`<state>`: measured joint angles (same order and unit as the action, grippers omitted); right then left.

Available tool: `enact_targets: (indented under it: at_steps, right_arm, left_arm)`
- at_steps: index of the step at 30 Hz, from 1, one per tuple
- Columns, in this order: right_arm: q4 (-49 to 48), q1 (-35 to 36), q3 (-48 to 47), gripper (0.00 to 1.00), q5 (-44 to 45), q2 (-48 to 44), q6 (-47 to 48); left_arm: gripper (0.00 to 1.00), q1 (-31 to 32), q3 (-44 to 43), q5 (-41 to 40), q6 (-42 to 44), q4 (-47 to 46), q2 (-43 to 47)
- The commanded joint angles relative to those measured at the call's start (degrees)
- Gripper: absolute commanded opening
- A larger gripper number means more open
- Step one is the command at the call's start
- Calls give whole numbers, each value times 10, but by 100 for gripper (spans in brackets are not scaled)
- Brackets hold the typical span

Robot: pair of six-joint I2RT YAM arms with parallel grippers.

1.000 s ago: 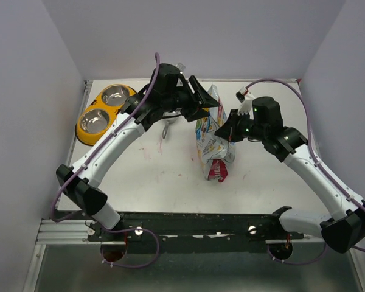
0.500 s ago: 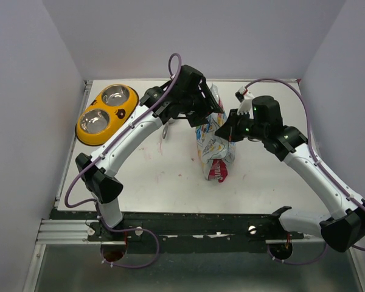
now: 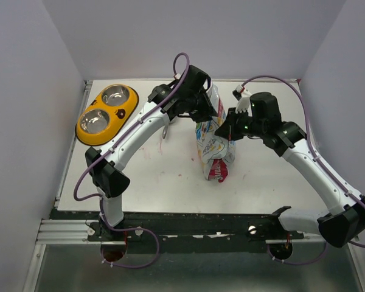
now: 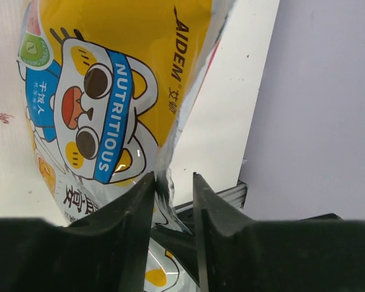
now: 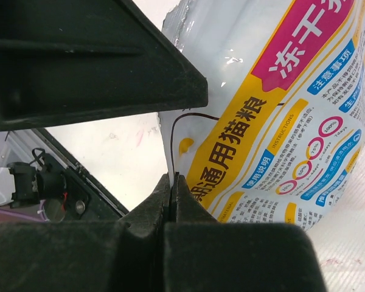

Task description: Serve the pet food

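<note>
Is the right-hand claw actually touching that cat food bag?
Touching. The right wrist view shows the right gripper shut on the edge of the pouch, which is pinched between its fingertips.

Robot test cell in a laboratory. Plain pale walls (image 3: pixel 24 91) enclose a white tabletop (image 3: pixel 170 182) on three sides. Two jointed robot arms (image 3: pixel 134 131) are bolted to a black mounting bar (image 3: pixel 201 222) beside an aluminium extrusion rail (image 3: pixel 61 231). Purple cables (image 3: pixel 274 80) loop along both arms.
</note>
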<state>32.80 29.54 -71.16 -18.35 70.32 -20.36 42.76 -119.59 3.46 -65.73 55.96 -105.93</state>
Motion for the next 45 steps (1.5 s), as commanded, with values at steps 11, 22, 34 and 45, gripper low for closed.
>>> enact_targets:
  at_steps: [11, 22, 34, 45]
  right_arm:
    - [141, 7, -137, 25, 30, 55, -17]
    - [235, 7, -250, 39, 110, 99, 32]
    - [228, 10, -228, 34, 75, 89, 38]
    - [238, 18, -193, 34, 32, 63, 33]
  left_arm:
    - [1, 0, 29, 50, 59, -77, 7]
    - [0, 0, 27, 60, 38, -82, 26]
    - [0, 0, 14, 69, 19, -78, 20]
    - [0, 0, 11, 72, 15, -79, 18]
